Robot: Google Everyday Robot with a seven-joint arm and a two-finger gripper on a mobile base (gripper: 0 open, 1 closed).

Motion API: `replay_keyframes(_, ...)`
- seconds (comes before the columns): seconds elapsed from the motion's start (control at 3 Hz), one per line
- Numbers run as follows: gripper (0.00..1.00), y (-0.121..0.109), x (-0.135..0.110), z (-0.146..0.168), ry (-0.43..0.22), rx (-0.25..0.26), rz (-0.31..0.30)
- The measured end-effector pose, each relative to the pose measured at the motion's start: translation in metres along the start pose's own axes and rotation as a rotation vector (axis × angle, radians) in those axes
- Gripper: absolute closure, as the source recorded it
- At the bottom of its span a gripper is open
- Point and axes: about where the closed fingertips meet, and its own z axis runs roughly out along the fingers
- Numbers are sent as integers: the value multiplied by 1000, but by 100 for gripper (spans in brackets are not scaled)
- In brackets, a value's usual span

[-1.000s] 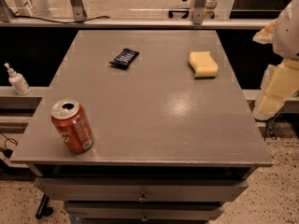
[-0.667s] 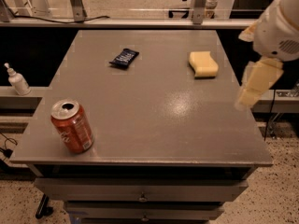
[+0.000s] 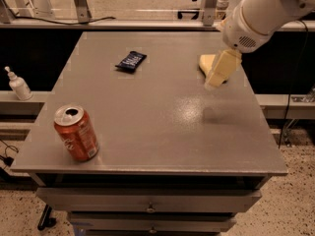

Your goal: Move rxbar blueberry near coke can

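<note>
1. Your gripper [image 3: 214, 81] hangs above the right side of the grey table [image 3: 162, 136], tip angled down and to the left. You cannot tell whether it is open or closed, and it holds nothing that you can see.
2. Just behind it lies a yellow sponge [image 3: 204, 61], partly hidden by the gripper.
3. The white arm [image 3: 266, 9] reaches in from the upper right corner.
4. The rxbar blueberry [image 3: 131, 61] lies flat on the far left-centre of the table, well apart from the gripper. Its pale lettering is too small to read.
5. The coke can [image 3: 76, 134] stands upright at the near left corner, far from the bar. Its white lettering is unreadable, and you see the drinking hole but not the contents.
6. A white pump bottle [image 3: 18, 84] stands on a ledge left of the table.
</note>
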Motion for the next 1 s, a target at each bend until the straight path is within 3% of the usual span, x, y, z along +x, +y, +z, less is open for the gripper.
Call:
replay_keyframes(0.33, 0, -27, -27, 30, -83, 21, 26)
replay_keyframes(0.67, 0, -44, -53, 56, -171, 10, 97)
replay_keyframes(1.0, 0, -44, -53, 56, -171, 10, 96)
